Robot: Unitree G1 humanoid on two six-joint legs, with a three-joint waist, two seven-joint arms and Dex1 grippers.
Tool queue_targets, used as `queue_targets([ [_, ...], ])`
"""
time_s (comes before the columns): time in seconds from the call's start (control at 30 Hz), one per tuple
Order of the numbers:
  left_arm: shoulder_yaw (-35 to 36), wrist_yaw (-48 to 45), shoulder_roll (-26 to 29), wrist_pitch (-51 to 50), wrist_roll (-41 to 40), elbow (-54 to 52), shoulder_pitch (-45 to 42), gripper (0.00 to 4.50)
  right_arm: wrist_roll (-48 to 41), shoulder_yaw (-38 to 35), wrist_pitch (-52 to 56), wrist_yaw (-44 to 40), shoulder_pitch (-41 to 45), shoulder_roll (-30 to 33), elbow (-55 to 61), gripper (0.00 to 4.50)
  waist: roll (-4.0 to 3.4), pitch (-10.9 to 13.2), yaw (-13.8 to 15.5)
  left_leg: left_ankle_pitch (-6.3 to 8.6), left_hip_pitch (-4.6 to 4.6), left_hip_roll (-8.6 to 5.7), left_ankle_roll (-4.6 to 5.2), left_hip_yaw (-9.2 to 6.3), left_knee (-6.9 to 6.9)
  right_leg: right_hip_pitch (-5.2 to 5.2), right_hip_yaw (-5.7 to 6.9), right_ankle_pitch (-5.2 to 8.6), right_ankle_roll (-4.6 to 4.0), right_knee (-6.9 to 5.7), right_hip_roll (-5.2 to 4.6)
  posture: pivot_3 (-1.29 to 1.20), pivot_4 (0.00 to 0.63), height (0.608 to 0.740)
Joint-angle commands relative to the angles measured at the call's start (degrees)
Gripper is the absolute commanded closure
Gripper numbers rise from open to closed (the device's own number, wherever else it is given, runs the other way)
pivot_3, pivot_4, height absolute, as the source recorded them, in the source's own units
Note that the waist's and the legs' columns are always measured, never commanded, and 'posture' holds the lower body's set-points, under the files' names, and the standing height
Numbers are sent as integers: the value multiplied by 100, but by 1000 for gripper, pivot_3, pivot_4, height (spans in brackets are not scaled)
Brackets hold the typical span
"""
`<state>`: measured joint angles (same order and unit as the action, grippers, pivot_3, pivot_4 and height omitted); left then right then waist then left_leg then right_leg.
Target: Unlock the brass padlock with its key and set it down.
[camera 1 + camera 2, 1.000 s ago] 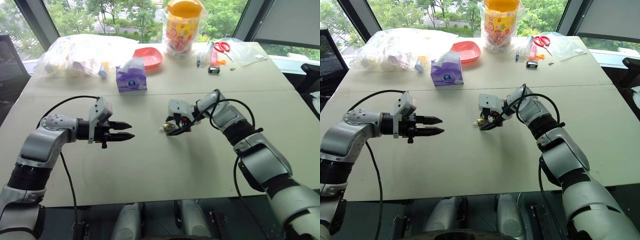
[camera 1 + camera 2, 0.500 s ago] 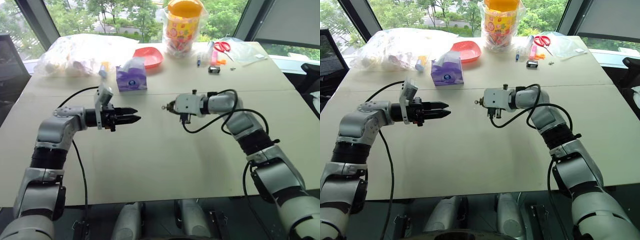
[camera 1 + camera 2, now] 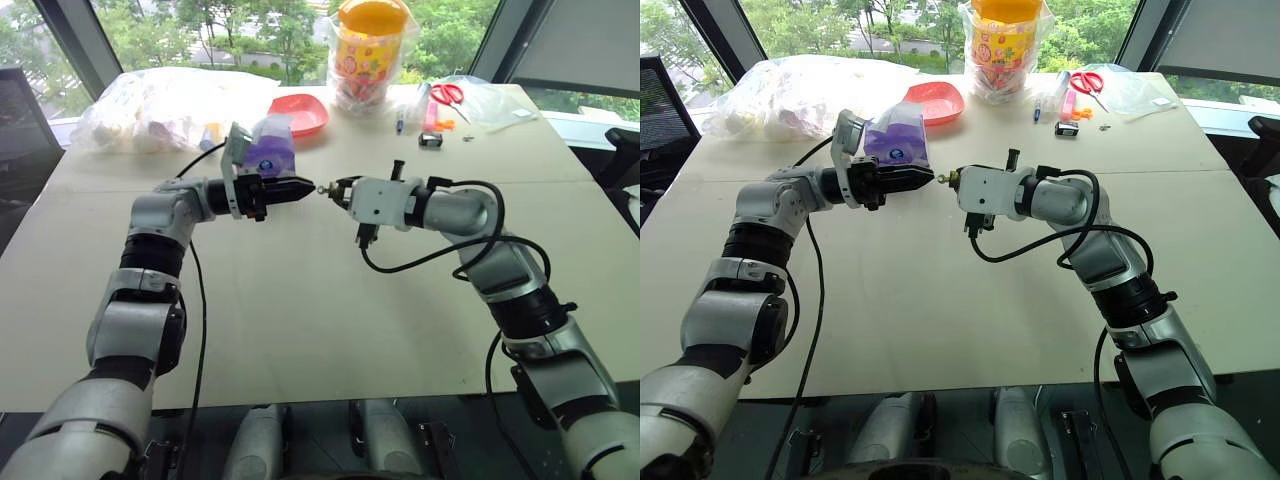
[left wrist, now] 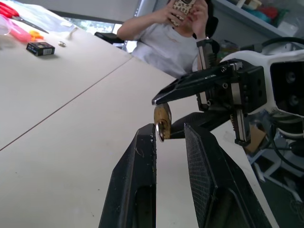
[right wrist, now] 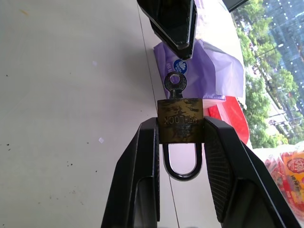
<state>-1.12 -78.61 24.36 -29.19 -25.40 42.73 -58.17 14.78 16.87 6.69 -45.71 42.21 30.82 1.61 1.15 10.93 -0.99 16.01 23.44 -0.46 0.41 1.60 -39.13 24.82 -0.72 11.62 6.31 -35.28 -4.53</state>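
Observation:
The brass padlock point(image 5: 180, 126) is clamped by its body between the fingers of my right gripper point(image 5: 180, 119), held up over the table point(image 3: 300, 330). Its dark shackle loops back between those fingers. A small silver key point(image 5: 175, 83) sticks out of the lock's far end, pointing at my left gripper point(image 3: 305, 189). The left gripper is level and faces the right gripper point(image 3: 338, 190) tip to tip. A narrow gap shows between the left fingers point(image 4: 142, 156). Their tips stop just short of the key's round head and are not touching it.
Behind the grippers is a purple tissue pack point(image 3: 265, 150). Further back are a red bowl point(image 3: 298, 113), a clear bag of items point(image 3: 150, 105), a yellow jar in a bag point(image 3: 368, 50), red scissors point(image 3: 447, 93) and a small black box point(image 3: 428, 140). A person holding a phone point(image 4: 175, 33) sits beyond the table.
The right gripper lifted the padlock off the table and turned its key end toward the left arm. The left gripper rose, moved right up to the key, and its fingers narrowed.

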Motion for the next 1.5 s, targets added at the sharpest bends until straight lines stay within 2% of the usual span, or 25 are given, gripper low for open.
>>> queue_targets([
  [0.03, 20, -113, -61, 217, 129, 95, -174, 3523, 22, -157, 43, 116, 39, 17, 293, 3728, 0, 0, 5, 0, 1, 0, 0, 0, 0, 0, 0, 0, 0, 0, 0, 0, 150, 740],
  [0.47, 214, -51, -297, 501, 277, 681, -457, 3523, 47, -79, 254, 112, -4, -14, 629, 3728, 0, 0, 14, 0, 2, 0, 0, -2, -1, 0, 0, 0, 0, 0, -1, 0, 150, 740],
  [0.9, 208, -187, -407, 572, 440, 755, -531, 3523, 78, -59, 338, 125, -56, -51, 774, 3728, 1, 0, 17, 0, 2, -1, 0, -3, -1, 0, 0, 0, 1, 0, -1, 0, 150, 740],
  [0.93, 191, -195, -416, 598, 467, 754, -524, 4069, 81, -60, 342, 126, -59, -53, 780, 3728, 0, 0, 16, 0, 2, -1, 0, -3, -1, 0, 0, 0, 1, 0, -1, 0, 150, 740],
  [0.97, 194, -178, -432, 619, 483, 763, -527, 4348, 80, -64, 349, 128, -63, -57, 788, 3728, 0, 0, 18, 0, 2, -1, 0, -3, -1, 0, 0, 0, 1, 0, -1, 0, 150, 740],
  [1.0, 211, -159, -449, 631, 488, 774, -534, 4435, 82, -65, 356, 130, -67, -58, 796, 3728, 0, 0, 19, 0, 2, -1, 0, -3, -1, 0, 0, 0, 0, 0, -1, 0, 150, 740],
  [1.33, 254, -61, -504, 818, 596, 779, -568, 4435, 57, -36, 454, 78, -132, -40, 895, 3728, 0, 0, 15, 0, 2, 0, 0, -3, -1, 0, 0, 0, 1, 0, -1, 0, 150, 740],
  [1.5, -43, 112, -458, 1885, 1149, 653, -428, 4435, -52, -26, 542, -66, -207, -10, 961, 3728, 1, 0, 26, 0, 2, -1, 0, -3, -1, -1, 0, 0, 0, 0, -1, 0, 150, 740],
])
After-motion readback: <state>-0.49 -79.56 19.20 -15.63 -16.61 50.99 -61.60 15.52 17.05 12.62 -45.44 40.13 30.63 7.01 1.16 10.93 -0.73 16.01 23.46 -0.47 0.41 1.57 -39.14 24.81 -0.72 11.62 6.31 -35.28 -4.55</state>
